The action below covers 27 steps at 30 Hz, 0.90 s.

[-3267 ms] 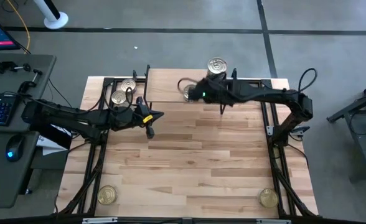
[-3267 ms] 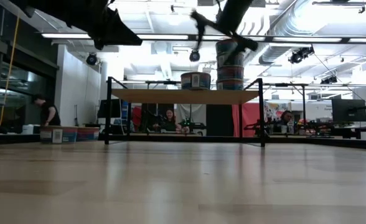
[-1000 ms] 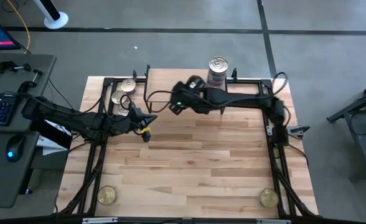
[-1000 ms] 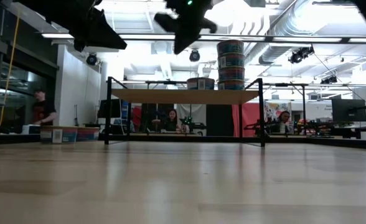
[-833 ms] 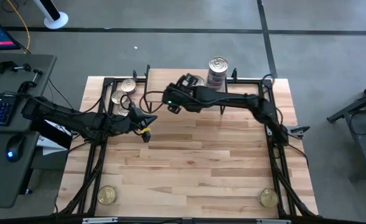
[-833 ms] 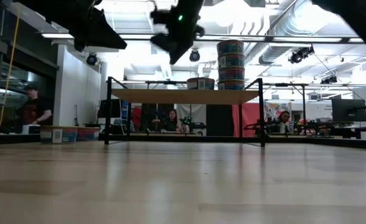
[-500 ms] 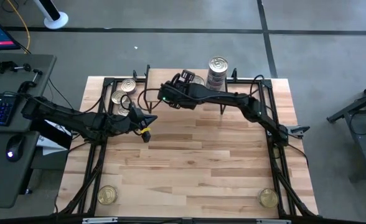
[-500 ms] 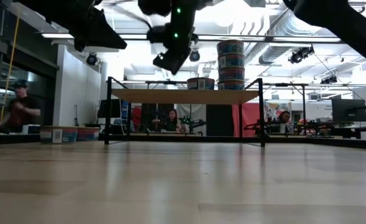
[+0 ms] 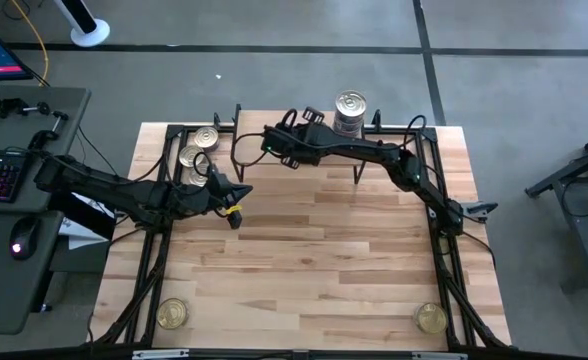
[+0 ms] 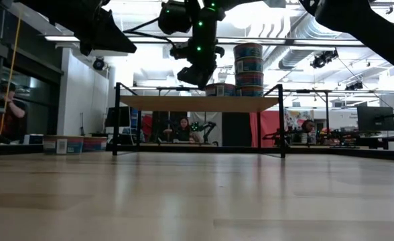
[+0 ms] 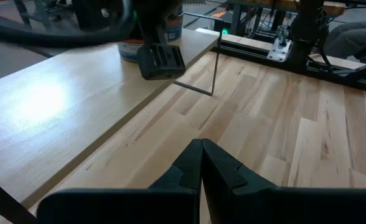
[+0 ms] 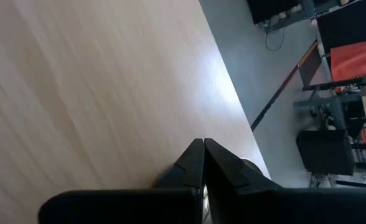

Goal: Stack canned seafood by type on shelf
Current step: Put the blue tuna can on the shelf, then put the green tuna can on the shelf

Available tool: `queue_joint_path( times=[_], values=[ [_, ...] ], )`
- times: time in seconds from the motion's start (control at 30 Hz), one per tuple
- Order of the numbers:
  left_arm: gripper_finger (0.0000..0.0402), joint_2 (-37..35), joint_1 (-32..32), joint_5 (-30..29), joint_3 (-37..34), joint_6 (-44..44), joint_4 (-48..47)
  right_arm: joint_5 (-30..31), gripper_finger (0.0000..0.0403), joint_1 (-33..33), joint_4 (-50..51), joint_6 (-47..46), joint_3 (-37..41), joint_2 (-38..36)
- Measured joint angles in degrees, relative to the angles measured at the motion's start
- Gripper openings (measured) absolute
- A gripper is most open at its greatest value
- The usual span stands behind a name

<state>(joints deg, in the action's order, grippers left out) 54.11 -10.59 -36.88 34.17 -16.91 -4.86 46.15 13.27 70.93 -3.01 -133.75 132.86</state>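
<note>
tins stacked on shelf: rigid, light, slick; we judge side grips best. right gripper and left gripper closed, empty.

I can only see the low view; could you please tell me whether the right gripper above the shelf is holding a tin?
Observer: No. The right wrist view shows the right gripper shut on nothing, over the bare board of the shelf.
Operator: Thank you. Are any tins off the shelf?
Observer: Yes. The high view shows a front-left tin and a front-right tin at the table's near corners.
Operator: Any others?
Observer: Three back-left tins sit on the table beside the shelf's left end.
</note>
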Motion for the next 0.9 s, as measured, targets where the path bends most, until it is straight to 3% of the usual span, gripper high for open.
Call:
queue_joint_path(
  times=[0.37,0.63,0.77,0.9],
  values=[
    [0.0,-1.0,-0.27,-0.02,-0.02,2.12,-0.94,-1.07,0.0,-2.44,-1.1,-4.22,-0.84,-0.75],
    [0.0,-11.29,-0.35,-1.19,0.11,-5.52,-11.22,-25.59,0.0,-14.44,-5.22,0.52,0.66,-3.87],
    [0.0,-15.2,-0.51,5.26,0.11,-6.67,-15.62,-34.65,0.0,-22.91,-4.63,-2.64,4.63,-4.15],
    [0.0,-16.24,-1.5,14.38,-0.43,-2.32,-13.85,-39.24,0.0,-30.01,2.46,-16.75,14.52,-3.89]
  ],
)
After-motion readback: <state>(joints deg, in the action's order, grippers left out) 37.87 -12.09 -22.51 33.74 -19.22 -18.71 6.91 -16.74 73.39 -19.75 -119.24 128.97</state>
